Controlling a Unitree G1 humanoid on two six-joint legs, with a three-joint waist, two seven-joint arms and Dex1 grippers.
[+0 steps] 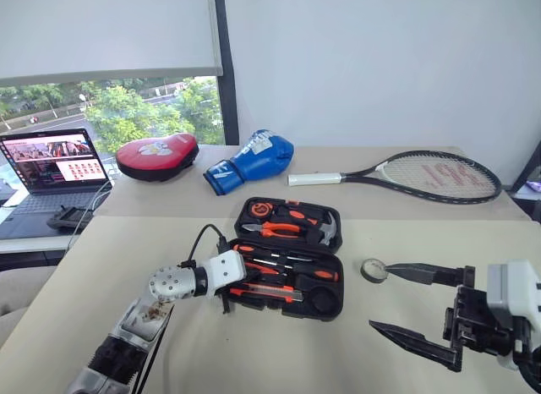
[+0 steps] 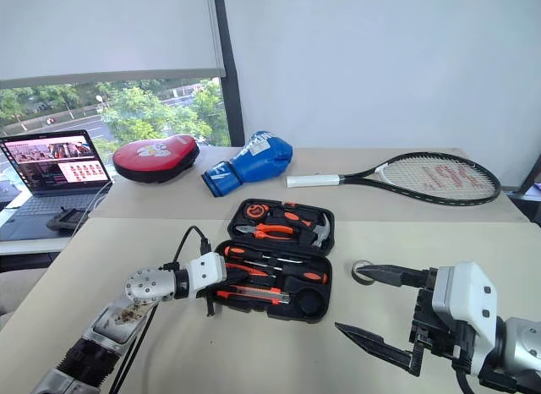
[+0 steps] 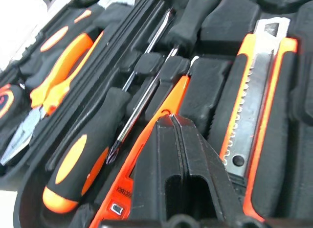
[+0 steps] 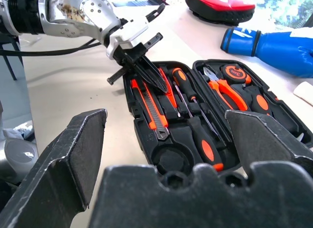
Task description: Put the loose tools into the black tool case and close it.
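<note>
The black tool case (image 1: 331, 280) lies open in the middle of the table. In its near half lie two black-handled screwdrivers (image 3: 78, 169) (image 3: 193, 20), a small orange screwdriver (image 3: 159, 132) and the orange-black utility knife (image 3: 254, 105). My left gripper (image 4: 160, 82) is shut, its tips resting on the small orange screwdriver at the tray's left end. A small grey tape roll (image 1: 374, 270) sits on the table right of the case. My right gripper (image 1: 382, 297) stands wide open and empty, its far fingertip beside the roll.
Orange-handled pliers (image 1: 283, 229) and a hammer (image 1: 328, 231) sit in the case's far half. Further back lie a tennis racket (image 1: 423, 174), a blue boxing glove (image 1: 254, 161) and a red pad (image 1: 156, 155). A laptop (image 1: 55, 161) stands at far left.
</note>
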